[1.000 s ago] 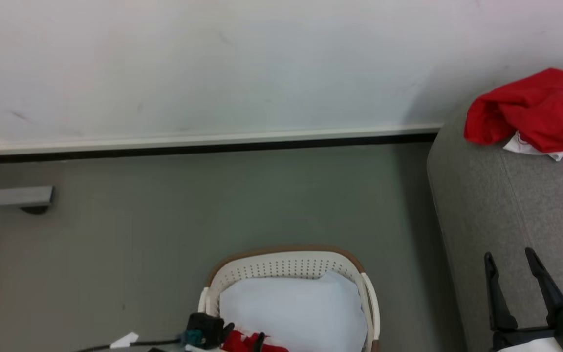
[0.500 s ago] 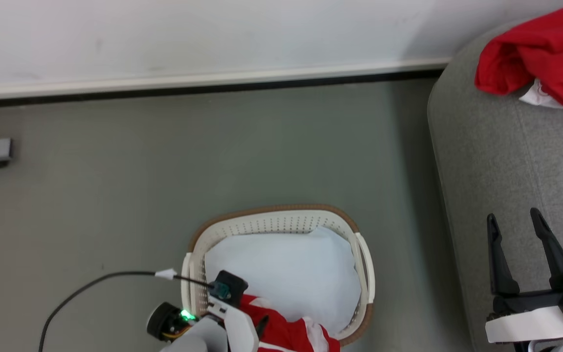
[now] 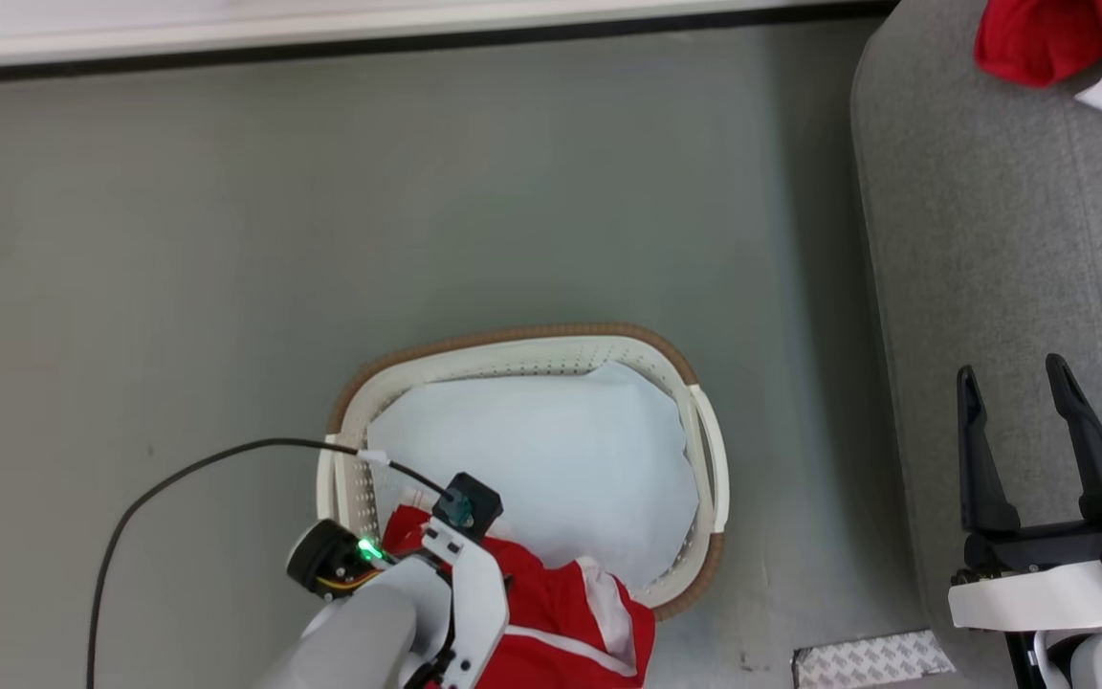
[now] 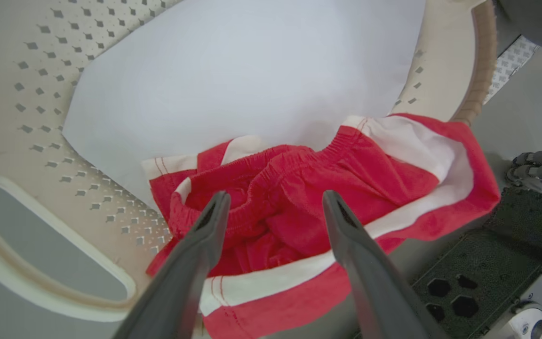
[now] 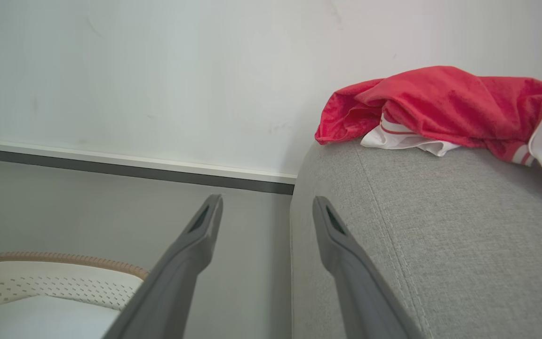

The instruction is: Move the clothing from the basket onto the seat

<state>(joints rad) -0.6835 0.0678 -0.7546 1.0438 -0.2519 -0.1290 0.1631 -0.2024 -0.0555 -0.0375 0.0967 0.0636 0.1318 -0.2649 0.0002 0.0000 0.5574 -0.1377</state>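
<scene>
Half the job is judged done: a crumpled red garment with white trim is seen lying on the grey seat, well to the right of the basket and beyond its far end. A striped red garment, bunched at its elastic waistband, is left inside the basket at its near end, one edge draped over the brown rim, and is yet to be lifted out. A pale sheet is spread over the rest of the basket's inside. The left jaws are held wide apart above the basket's near end, one finger either side of the bunched waistband, with nothing gripped; whether the cloth is touched cannot be told. The right jaws, equally wide and empty, are poised to the basket's right, over the seat's edge.
</scene>
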